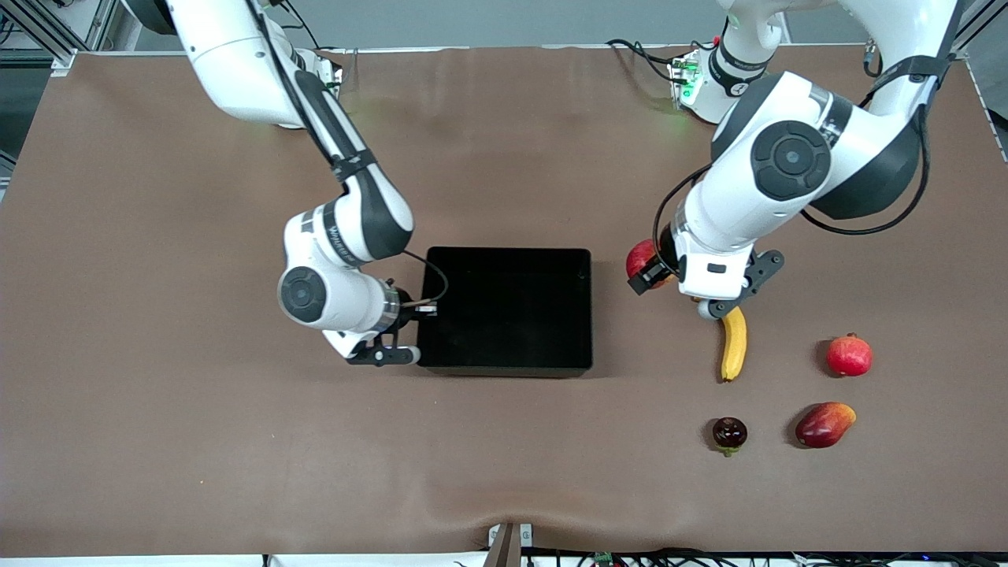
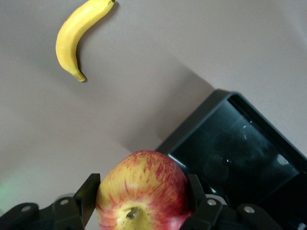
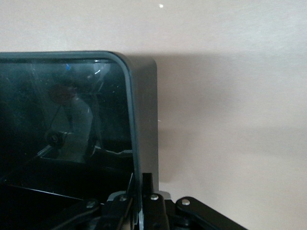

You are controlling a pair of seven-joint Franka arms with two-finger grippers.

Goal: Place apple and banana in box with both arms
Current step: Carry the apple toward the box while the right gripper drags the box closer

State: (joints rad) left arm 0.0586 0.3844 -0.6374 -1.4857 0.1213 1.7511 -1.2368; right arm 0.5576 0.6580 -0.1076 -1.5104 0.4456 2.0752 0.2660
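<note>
My left gripper is shut on the apple, red with yellow streaks, and holds it over the table between the box and the banana. In the left wrist view the apple fills the gap between the fingers. The yellow banana lies on the table under the left arm's wrist and also shows in the left wrist view. The black box sits mid-table. My right gripper is shut on the box's wall at the right arm's end.
A plain red fruit with a crown tip, a red-orange mango-like fruit and a dark round fruit lie toward the left arm's end, nearer to the front camera than the banana's stem end.
</note>
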